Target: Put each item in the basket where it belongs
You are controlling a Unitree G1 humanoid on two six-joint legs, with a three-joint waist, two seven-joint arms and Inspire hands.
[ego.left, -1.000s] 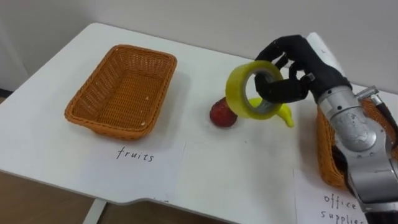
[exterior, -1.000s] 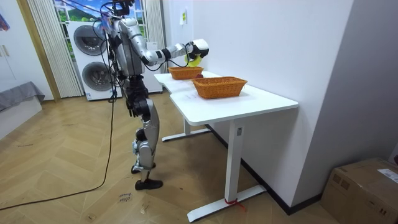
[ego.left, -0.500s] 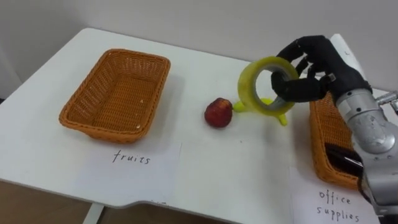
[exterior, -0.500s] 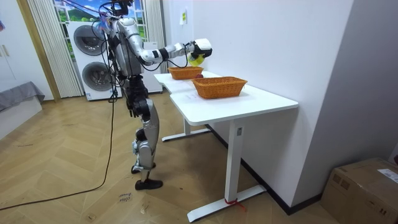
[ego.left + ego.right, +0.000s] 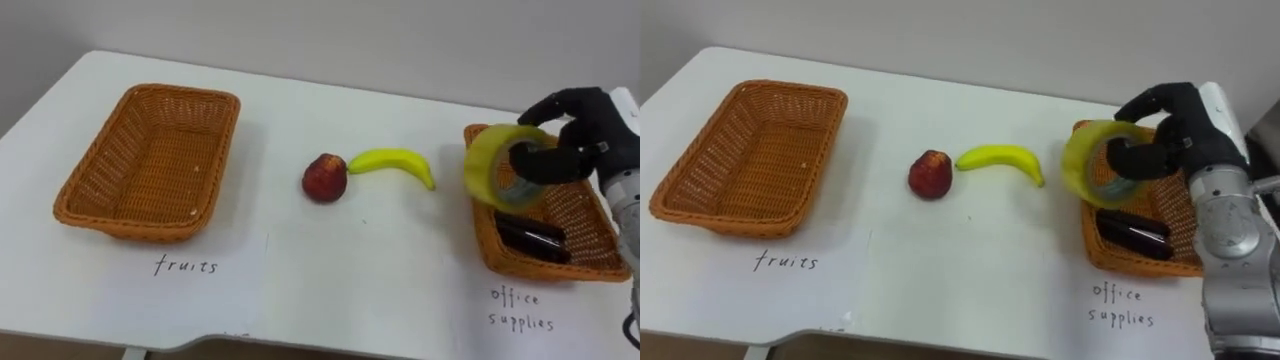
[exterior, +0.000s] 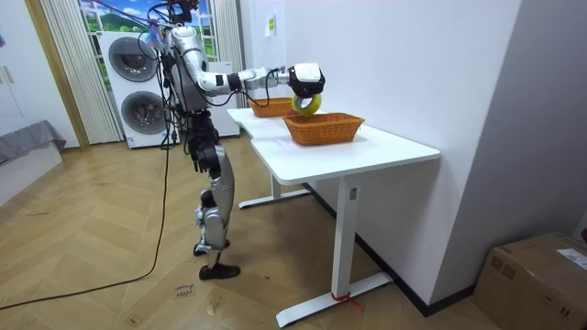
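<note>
My right hand (image 5: 585, 135) (image 5: 1175, 125) is shut on a yellow roll of tape (image 5: 495, 168) (image 5: 1090, 165), held in the air over the left edge of the office supplies basket (image 5: 590, 262) (image 5: 1095, 245). A black object (image 5: 533, 236) (image 5: 1132, 229) lies inside that basket. A red apple (image 5: 325, 178) (image 5: 930, 174) and a yellow banana (image 5: 392, 162) (image 5: 1000, 158) lie on the white table (image 5: 350, 280) between the two baskets. The fruits basket (image 5: 150, 160) (image 5: 745, 155) sits empty at the left. In the room view the robot stands at the table's long front side with its right hand (image 6: 305, 77) stretched over the nearer basket (image 6: 324, 127).
Paper labels lie in front of each basket: "fruits" (image 5: 187, 266) and "office supplies" (image 5: 520, 308). The table's front edge runs along the bottom of the eye views. A wall stands behind the table; washing machines (image 6: 128, 87) stand behind the robot.
My right hand has carried the tape roll to the right, from above the apple and banana to over the office supplies basket. The camera has swung right with it.
</note>
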